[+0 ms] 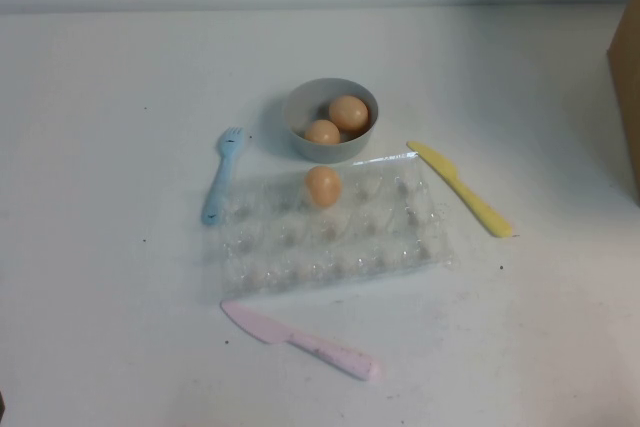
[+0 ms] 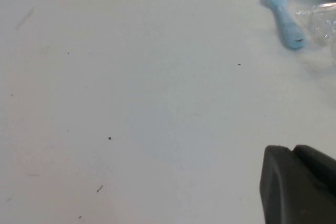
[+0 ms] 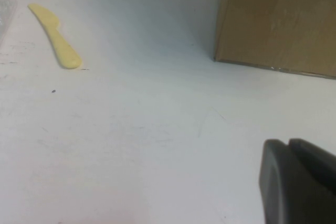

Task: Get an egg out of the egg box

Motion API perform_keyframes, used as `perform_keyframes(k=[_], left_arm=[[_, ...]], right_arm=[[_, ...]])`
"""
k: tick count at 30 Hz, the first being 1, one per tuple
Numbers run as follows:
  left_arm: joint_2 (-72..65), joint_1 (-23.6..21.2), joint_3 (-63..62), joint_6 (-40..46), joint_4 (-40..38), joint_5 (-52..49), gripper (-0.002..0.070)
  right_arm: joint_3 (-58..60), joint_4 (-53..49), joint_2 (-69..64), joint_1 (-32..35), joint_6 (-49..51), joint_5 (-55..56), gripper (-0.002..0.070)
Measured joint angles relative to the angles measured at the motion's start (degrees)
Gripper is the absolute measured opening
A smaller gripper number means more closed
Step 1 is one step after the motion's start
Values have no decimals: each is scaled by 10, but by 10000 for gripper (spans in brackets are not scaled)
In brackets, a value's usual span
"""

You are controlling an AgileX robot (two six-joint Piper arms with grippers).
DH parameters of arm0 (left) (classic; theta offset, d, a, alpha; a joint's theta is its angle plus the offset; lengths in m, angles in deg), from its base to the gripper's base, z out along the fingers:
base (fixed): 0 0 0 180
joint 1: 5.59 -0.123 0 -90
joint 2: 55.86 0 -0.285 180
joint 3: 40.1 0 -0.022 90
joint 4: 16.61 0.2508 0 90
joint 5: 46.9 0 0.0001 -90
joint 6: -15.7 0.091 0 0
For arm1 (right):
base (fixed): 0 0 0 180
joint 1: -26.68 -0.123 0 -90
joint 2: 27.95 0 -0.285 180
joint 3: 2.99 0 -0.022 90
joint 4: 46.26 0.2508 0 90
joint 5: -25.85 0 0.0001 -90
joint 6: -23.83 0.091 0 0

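Note:
One tan-orange egg (image 1: 322, 186) sits in a cup in the far row of the clear plastic egg box (image 1: 340, 247) at the table's middle. Two more eggs (image 1: 347, 112) lie in the grey bowl (image 1: 330, 150) just behind the box. Only the tip of my left gripper shows in the high view, at the bottom-left corner. My left gripper (image 2: 292, 149) is shut and empty, low over bare table left of the box; a corner of the box (image 2: 321, 20) shows in its view. My right gripper (image 3: 289, 142) is shut and empty over bare table to the right.
A blue fork (image 1: 221, 175) lies left of the box, a yellow knife (image 1: 460, 187) on its right, a pink knife (image 1: 300, 340) in front. A brown cardboard box (image 1: 627, 77) stands at the right edge, also in the right wrist view (image 3: 278, 19).

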State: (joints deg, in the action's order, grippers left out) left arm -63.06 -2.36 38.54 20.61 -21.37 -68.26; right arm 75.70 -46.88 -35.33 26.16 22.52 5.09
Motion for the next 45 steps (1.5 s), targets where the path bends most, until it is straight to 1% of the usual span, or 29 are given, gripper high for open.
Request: perform_keyframes(k=[11, 14, 16, 20, 25, 27, 29, 33, 39, 45], left_arm=[[0, 0, 0, 0, 0, 0, -5], [0, 0, 0, 0, 0, 0, -4], [0, 0, 0, 0, 0, 0, -5], [0, 4, 0, 0, 0, 0, -5], [0, 5, 0, 0, 0, 0, -5], [0, 5, 0, 0, 0, 0, -5], [0, 5, 0, 0, 0, 0, -5], [0, 5, 0, 0, 0, 0, -5], [0, 5, 0, 0, 0, 0, -5], [0, 5, 0, 0, 0, 0, -5]], right_arm=[[0, 2, 0, 0, 0, 0, -18], [0, 22, 0, 0, 0, 0, -18], [0, 56, 0, 0, 0, 0, -18], [0, 189, 0, 0, 0, 0, -18], [0, 486, 0, 0, 0, 3, -18], [0, 569, 0, 0, 0, 13, -18], [0, 615, 0, 0, 0, 21, -18], [0, 640, 0, 0, -3, 27, -18], [0, 645, 0, 0, -5, 32, -18], [-2, 645, 0, 0, -84, 39, -18]])
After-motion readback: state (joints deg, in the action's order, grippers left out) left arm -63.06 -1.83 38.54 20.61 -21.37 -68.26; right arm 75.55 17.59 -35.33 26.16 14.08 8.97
